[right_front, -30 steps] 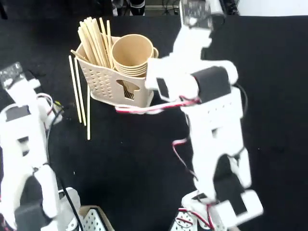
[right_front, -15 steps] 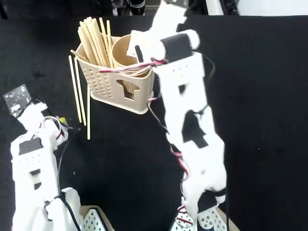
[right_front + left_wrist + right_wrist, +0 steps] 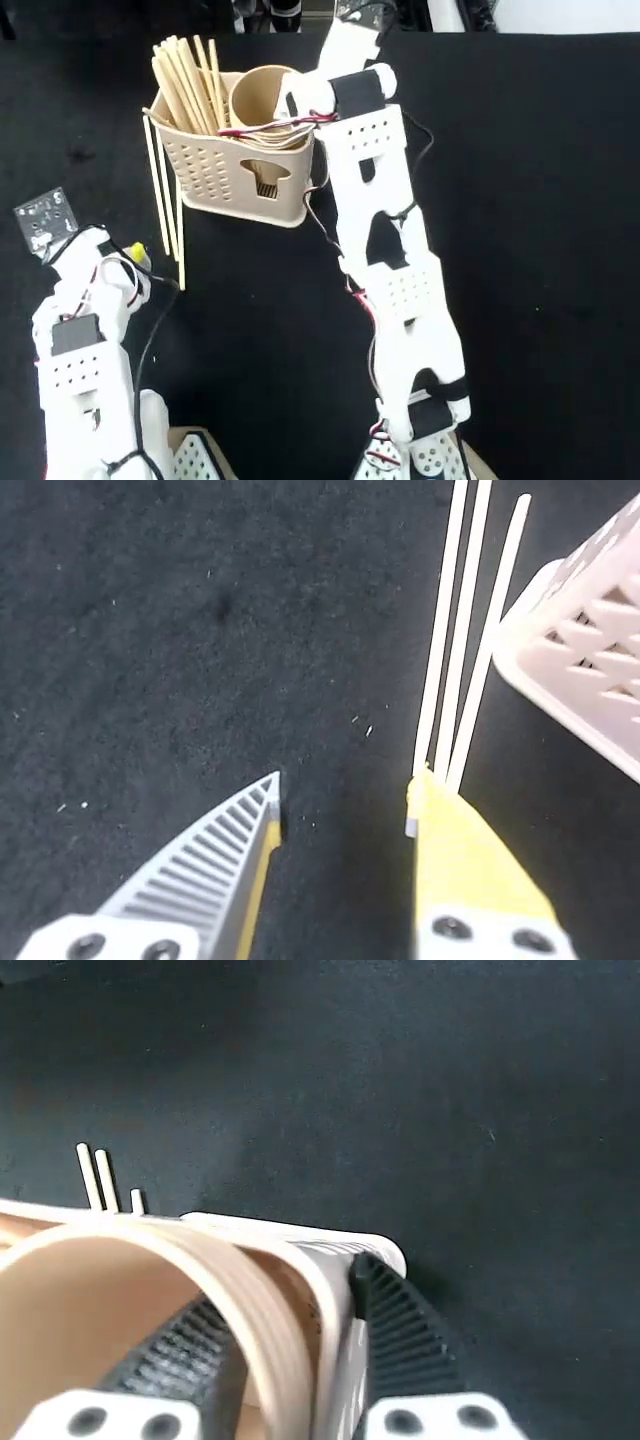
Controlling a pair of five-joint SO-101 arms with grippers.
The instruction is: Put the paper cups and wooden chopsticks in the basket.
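At the left edge of the high view the left arm (image 3: 85,360) stands over the near part of the black worktop (image 3: 520,200), its base cut off by the frame. The left pincer (image 3: 340,805) hangs partly open and holds nothing. Bare worktop shows between its ribbed grey finger and its yellow finger (image 3: 450,840). The yellow tip sits right at the near ends of three loose chopsticks (image 3: 165,200). Whether it touches them cannot be told. These sticks lie side by side on the worktop, just beside the left wall of the basket (image 3: 235,180), and the far ends of two run out of the left wrist view.

The basket stands toward the back edge of the worktop. A bundle of wooden chopsticks (image 3: 185,85) leans in its left part, fanning above the rim. A nested stack of paper cups (image 3: 262,95) fills the right part, with the lower cups hidden behind the perforated wall.

The right arm (image 3: 395,290) stretches from the near edge up to the basket and covers its right rim in the high view. The right pincer (image 3: 290,1290) is closed over that rim. One dark finger (image 3: 170,1360) sits inside the top cup and the other presses the outside of the basket wall, so the cup rims and wall are pinched between them.

Open worktop lies between the two arms and, more widely, to the right of the right arm.
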